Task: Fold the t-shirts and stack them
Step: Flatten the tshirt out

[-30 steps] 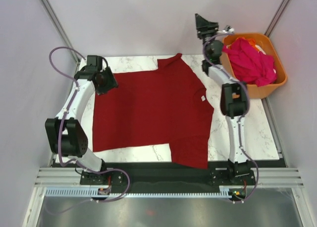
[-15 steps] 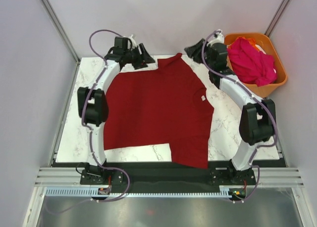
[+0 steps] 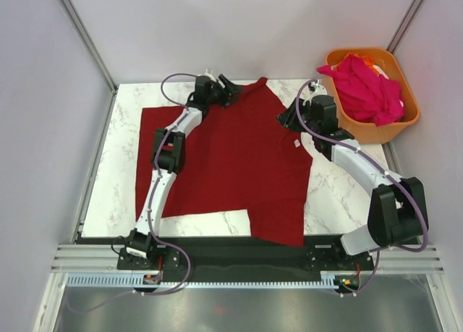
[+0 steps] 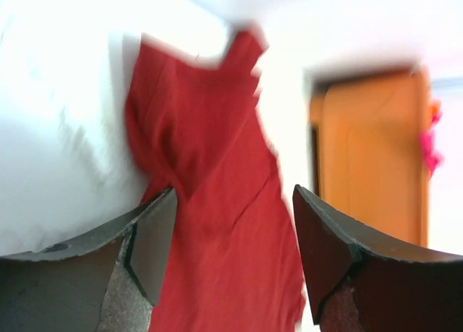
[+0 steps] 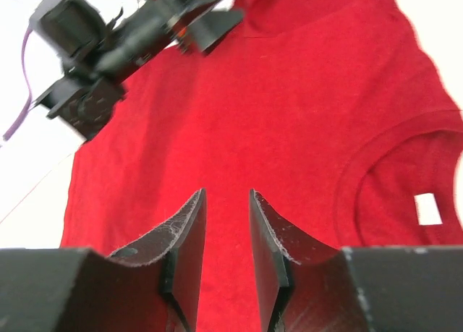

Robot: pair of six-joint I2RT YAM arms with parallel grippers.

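- Your crimson t-shirt (image 3: pixel 231 166) lies spread across the white marble table (image 3: pixel 116 194), mostly flat, with its neck label (image 3: pixel 296 143) at about 3 o'clock on the cloth.
- One corner of the cloth hangs over the table's near edge at roughly 6 o'clock, and a far corner points toward 12 o'clock.
- Your left gripper (image 3: pixel 230 93) is stretched out to the far edge of the shirt, at about 12 o'clock on the table, right by the far corner of the cloth.
- In the left wrist view, the left gripper (image 4: pixel 235 260) has its jaws spread wide, with red cloth showing between them and nothing pinched; that view is blurred.
- Your right gripper (image 3: pixel 284 121) sits at about 2 o'clock on the table, over the shirt's right edge, just beside the neck label.
- In the right wrist view, the right gripper (image 5: pixel 226 252) has its jaws drawn to a narrow gap over the red cloth; you cannot tell from it whether any fabric is caught.
- The same view shows the collar and label (image 5: pixel 428 208) off at 3 o'clock, and the left gripper (image 5: pixel 206 21) at 11 o'clock.
- The magenta t-shirt (image 3: pixel 365 92) is heaped in the orange tub (image 3: pixel 405 118), off the table's far right corner, at about 2 o'clock.
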